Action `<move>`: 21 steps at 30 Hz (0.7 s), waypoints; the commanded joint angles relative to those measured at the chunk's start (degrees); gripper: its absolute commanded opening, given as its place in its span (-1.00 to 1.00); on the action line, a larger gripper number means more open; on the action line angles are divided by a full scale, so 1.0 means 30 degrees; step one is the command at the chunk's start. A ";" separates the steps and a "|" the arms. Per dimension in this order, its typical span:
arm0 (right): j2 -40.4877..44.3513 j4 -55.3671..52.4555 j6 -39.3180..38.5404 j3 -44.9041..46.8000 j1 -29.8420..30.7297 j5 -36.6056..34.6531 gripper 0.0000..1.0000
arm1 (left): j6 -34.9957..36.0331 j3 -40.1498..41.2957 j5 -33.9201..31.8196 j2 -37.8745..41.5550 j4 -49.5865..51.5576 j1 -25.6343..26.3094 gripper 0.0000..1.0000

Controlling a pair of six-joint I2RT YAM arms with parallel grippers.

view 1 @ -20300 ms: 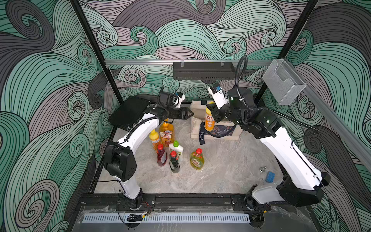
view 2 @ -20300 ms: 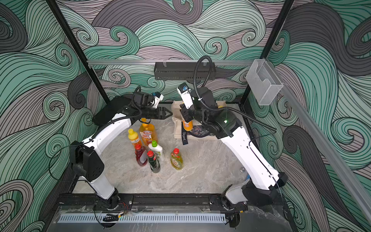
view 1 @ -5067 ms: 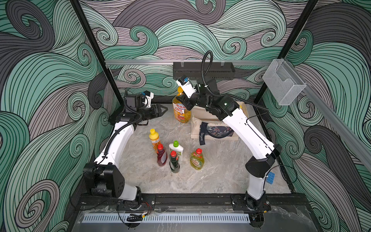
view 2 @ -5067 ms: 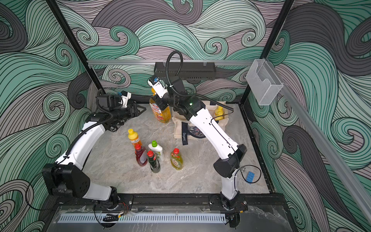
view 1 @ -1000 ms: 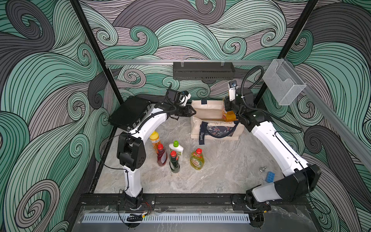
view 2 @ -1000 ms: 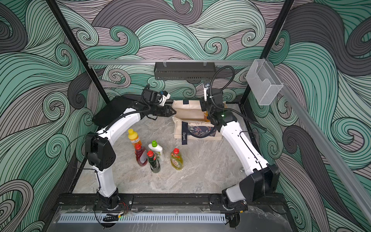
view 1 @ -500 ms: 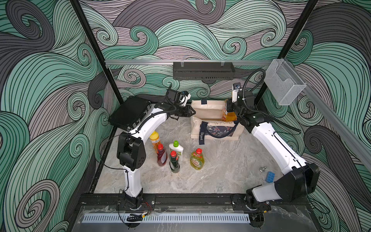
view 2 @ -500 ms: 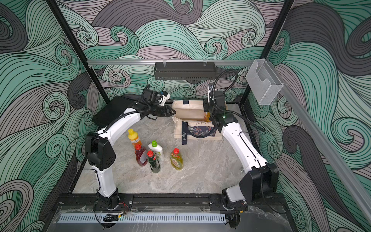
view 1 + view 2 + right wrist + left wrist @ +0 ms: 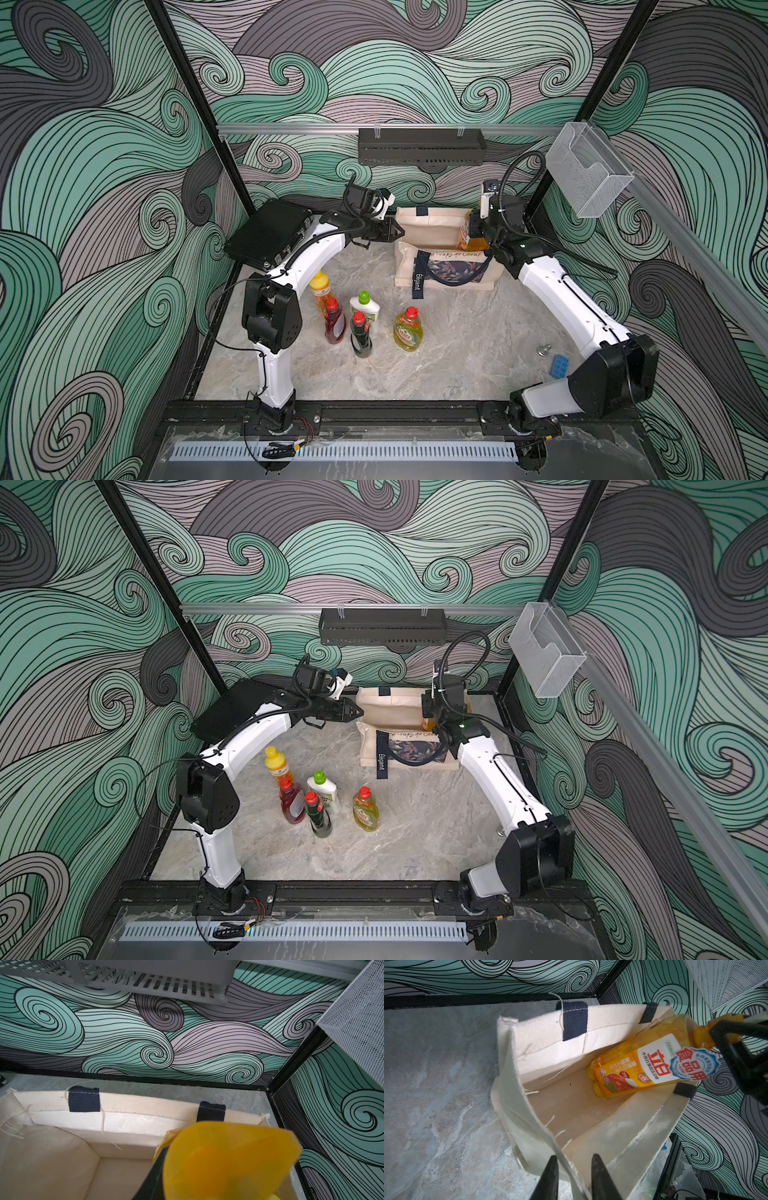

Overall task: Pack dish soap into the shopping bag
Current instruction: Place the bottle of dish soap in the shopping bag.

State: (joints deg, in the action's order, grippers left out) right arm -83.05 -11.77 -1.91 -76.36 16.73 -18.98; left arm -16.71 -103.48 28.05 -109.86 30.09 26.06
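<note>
Standing outside the tote (image 9: pixel 428 232), five bottles (image 9: pixel 364 309); right gripper (image 9: pixel 714 1036) clamps one amber pump bottle (image 9: pixel 643 1059), newly lowered inside; left gripper (image 9: pixel 573 1157) narrowly straddles the rim.

Twenty seconds ago the amber pump bottle (image 9: pixel 643 1059) stood on the table (image 9: pixel 457 353) just below my left gripper (image 9: pixel 574 1159). Now my right gripper (image 9: pixel 478 235) clamps its neck. The bottle hangs tilted below that gripper, base down inside the shopping bag (image 9: pixel 428 237), slightly lower than a second ago. My left gripper, well away from the bag five seconds ago, is back at the bag's end. Its fingers (image 9: pixel 550 1172) sit astride the rim, closer together than a second ago.
</note>
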 commanded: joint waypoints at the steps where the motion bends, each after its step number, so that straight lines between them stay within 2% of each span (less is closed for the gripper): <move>1: 0.1197 0.2990 -0.0404 -0.0247 -0.0442 -0.1428 -1.00 | 0.0176 -0.0867 -0.0214 -0.0205 0.0478 0.0160 -0.54; 9: 0.0979 0.3447 -0.0074 0.0483 -0.0538 -0.1926 -1.00 | 0.0154 -0.0853 -0.0220 -0.0146 0.0549 0.0160 -0.64; 21: 0.0037 0.3891 -0.0012 0.1164 -0.0567 -0.2403 -1.00 | 0.0052 -0.0721 -0.0063 0.0000 0.0490 0.0174 -0.69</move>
State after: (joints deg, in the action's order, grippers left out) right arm -84.07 -8.36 0.32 -71.53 16.36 -19.68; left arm -16.71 -104.01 27.86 -109.93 30.44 26.06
